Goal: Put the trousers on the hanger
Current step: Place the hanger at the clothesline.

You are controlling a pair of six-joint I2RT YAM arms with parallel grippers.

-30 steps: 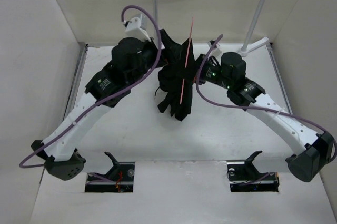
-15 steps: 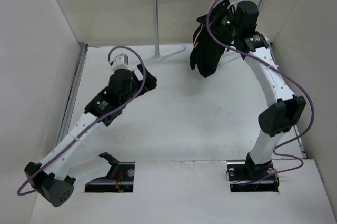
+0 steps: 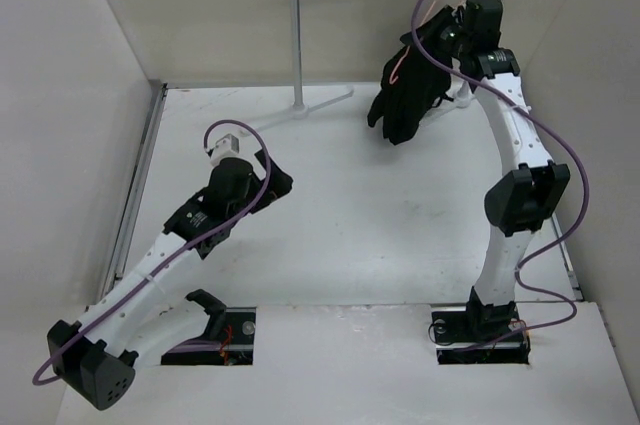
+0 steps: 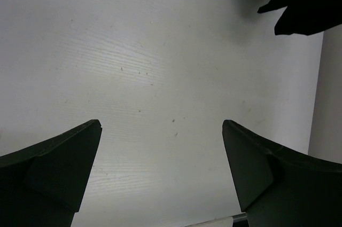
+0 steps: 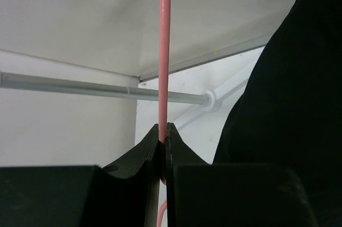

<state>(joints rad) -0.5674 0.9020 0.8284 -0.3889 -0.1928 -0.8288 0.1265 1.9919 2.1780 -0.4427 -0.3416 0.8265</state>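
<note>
Right gripper (image 5: 164, 149) pinching the thin pink wire hanger (image 5: 164, 51), soft black trousers (image 3: 405, 95) draped on it near the silver rack rail (image 5: 80, 88); left gripper (image 4: 161, 125) spread, empty. I'd go slow and level so nothing slides

The trousers (image 5: 288, 109), just left of the right tool (image 5: 164, 131), are soft black cloth, matt and without sheen, so dark that no weave shows. The hanger (image 5: 164, 34) rising from between that tool's fingers is thin pink wire with a smooth, even coating. The fingers themselves look like matt black plastic with smooth moulded faces. Behind the right tool the rack rail (image 5: 69, 85) is a smooth pale metal tube with a soft gleam, ending in a white plastic-looking joint. Beneath the left tool (image 4: 161, 125), likewise matt dark plastic, the desk (image 4: 133, 51) is white, matt, faintly wood-grained and flecked with small dark specks.
</note>
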